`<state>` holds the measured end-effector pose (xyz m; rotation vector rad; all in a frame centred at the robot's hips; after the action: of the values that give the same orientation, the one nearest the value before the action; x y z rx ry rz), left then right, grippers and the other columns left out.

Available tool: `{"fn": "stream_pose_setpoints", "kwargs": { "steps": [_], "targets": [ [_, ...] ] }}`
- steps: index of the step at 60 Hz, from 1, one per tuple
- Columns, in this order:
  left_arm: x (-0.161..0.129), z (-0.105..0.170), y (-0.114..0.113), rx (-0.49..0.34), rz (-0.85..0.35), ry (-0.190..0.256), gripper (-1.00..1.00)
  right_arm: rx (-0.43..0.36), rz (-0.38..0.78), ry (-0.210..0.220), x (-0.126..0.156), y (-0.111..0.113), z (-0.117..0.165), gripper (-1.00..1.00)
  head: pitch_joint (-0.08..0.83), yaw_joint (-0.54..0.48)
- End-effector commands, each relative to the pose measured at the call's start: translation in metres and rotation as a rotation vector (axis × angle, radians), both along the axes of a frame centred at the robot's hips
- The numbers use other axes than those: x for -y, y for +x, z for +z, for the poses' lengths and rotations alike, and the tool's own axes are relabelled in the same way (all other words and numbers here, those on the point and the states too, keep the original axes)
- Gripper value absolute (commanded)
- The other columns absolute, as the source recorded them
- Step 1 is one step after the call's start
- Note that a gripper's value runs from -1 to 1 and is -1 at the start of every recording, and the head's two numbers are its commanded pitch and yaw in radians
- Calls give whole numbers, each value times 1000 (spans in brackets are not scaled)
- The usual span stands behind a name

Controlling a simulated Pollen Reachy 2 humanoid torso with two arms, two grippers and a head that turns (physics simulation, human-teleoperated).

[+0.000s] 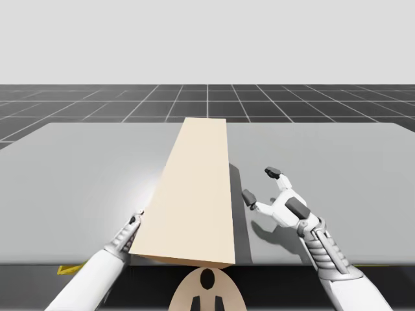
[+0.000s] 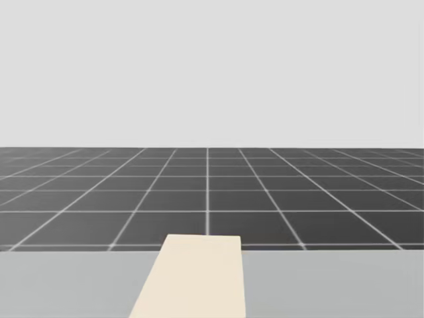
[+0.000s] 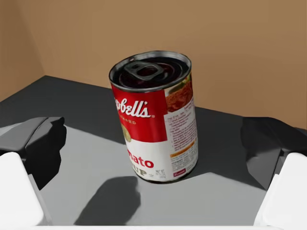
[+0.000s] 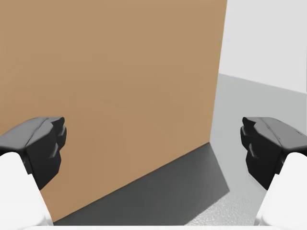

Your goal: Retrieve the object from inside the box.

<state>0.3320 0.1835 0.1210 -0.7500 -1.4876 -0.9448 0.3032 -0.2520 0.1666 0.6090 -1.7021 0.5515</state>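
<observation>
Two grippers are at work around a long beige box (image 1: pixel 191 194) that lies on the grey table (image 1: pixel 78 168), running from the near edge toward the far side. In the high view my left gripper (image 1: pixel 135 220) meets the box's near left corner, with its fingertips hidden by the box wall. The left wrist view looks along my left gripper (image 3: pixel 156 148) into the box (image 3: pixel 216 48), where a red and white can (image 3: pixel 156 120) with a metal pull-tab lid stands on its base on the shaded grey floor, close to the brown inner wall. The two dark fingers (image 3: pixel 43 148) are spread wide, one on each side of the can and both apart from it, so the jaws hold nothing. My right gripper (image 1: pixel 260 184) hovers over the table just beside the box's right side, not touching it, fingers well apart and empty. In its wrist view my right gripper (image 4: pixel 153 143) faces the box's brown outer wall (image 4: pixel 110 96), with bare table (image 4: pixel 230 158) next to it. The head view shows the box's far end (image 2: pixel 199 278) on the table (image 2: pixel 331 285), and a dark gridded floor (image 2: pixel 212 199) beyond.
</observation>
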Motion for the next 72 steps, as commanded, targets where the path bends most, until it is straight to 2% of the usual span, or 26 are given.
{"fn": "stream_pose_setpoints", "kwargs": {
  "steps": [1,16,39,40,42,43,45,49,62,72],
  "targets": [
    [12,-10,19,-22,-80,-4,-1000,16,4,-4,-1,0,0,-1000,15,-11],
    [27,-16,44,-22,-167,14,-1000,28,-3,-12,-1,1,-1,-1000,31,-20],
    [49,-32,61,-73,-284,50,-1000,37,-8,-15,0,0,0,-1000,46,-37],
    [49,-33,62,-76,-289,48,-680,38,-7,-15,0,0,0,-1000,47,-38],
    [49,-33,62,-76,-290,45,-392,38,-7,-16,0,0,0,-1000,48,-40],
    [49,-34,64,-94,-291,35,713,39,-8,-17,0,0,0,-1000,50,-41],
    [47,-36,63,-103,-305,36,929,40,-8,-17,0,0,0,-1000,51,-42],
    [45,-37,63,-115,-318,46,997,40,-8,-17,0,0,0,-1000,54,-43],
    [38,-31,61,-114,-305,45,1000,39,-12,-17,0,0,1,-1000,57,-40],
    [5,-18,54,-98,-252,24,1000,42,-14,-12,2,0,2,-1000,54,-41]
  ]
}}
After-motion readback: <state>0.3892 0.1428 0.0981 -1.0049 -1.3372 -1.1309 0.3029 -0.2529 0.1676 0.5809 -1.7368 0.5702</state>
